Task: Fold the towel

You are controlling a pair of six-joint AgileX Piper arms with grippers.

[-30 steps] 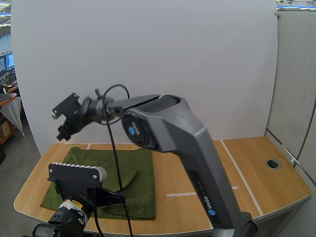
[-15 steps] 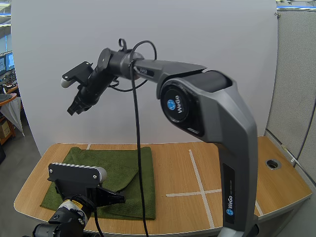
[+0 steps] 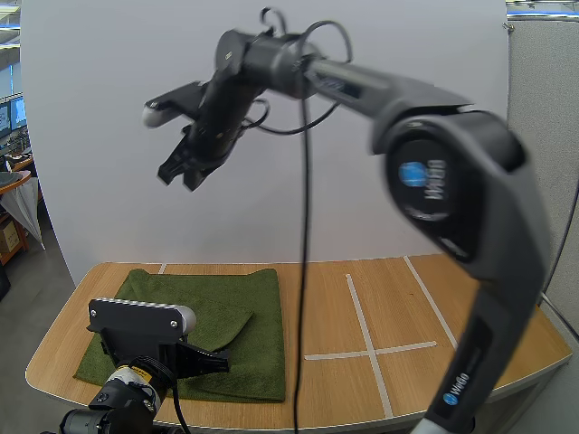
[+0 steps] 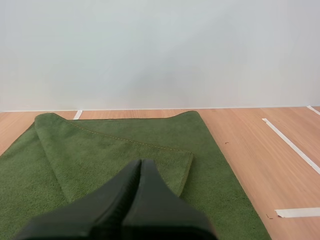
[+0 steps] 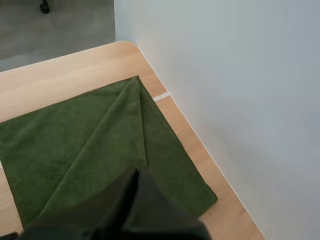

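High view: right gripper (image 3: 184, 172) has risen off the towel (image 3: 258, 303) (it and left gripper (image 3: 215, 363) closed, empty), fold unfinished.

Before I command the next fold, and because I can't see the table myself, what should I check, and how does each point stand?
1. Towel lying on the table: ok.
2. Fold neat: not ok; one folded flap lies slanted across the towel.
3. Left gripper ready to grasp: not ok; shut, empty, low over the towel.
4. Right gripper out of the way: ok; shut on nothing, high above the table.
5. Towel's near edge flat: cannot tell; the left arm hides part of it.
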